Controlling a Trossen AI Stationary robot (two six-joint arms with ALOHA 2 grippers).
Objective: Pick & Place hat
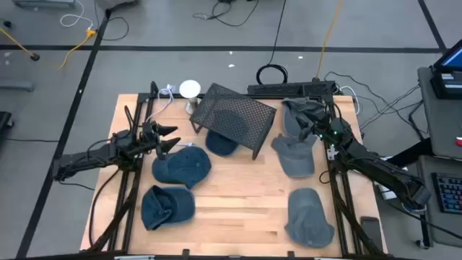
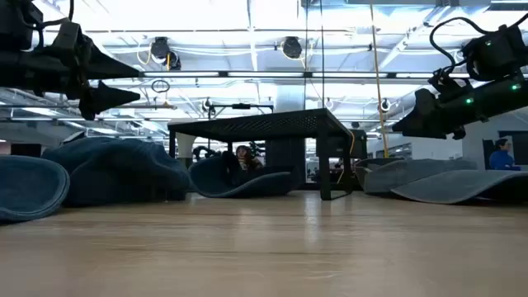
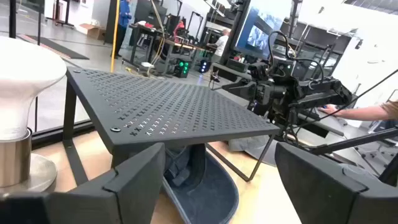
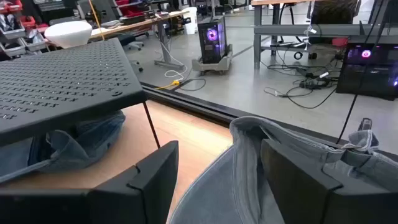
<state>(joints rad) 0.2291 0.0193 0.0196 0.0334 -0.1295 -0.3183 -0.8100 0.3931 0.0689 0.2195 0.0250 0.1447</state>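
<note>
Looking down on the table (image 1: pixel 238 209), you have 2 arms poised and nothing yet lifted, so I judge this the approach step, before any grasp. Your left gripper (image 1: pixel 170 139) hangs above the far edge of the dark blue hat (image 1: pixel 180 167) at the table's left-middle, fingers spread wide and empty; its wrist view shows both fingers apart with the black mesh stand (image 1: pixel 232 117), a blue hat beneath it and the white lamp ahead. Your right gripper (image 1: pixel 312 124) sits over the back right, fingers also apart, and in its wrist view the grey hat (image 4: pixel 292 155) rises between them, not yet pinched as far as you can tell.

For the next move, I would expect you to lower onto a hat's fabric and close, choosing a fold thick enough to hold.

As for containers, the mesh stand is the only shelter here: 1 blue hat (image 1: pixel 220 142) lies beneath it, partly showing. 2 more hats rest at the front, blue (image 1: pixel 167 206) left and grey (image 1: pixel 309 217) right. A white lamp (image 1: pixel 190 90) stands behind.
</note>
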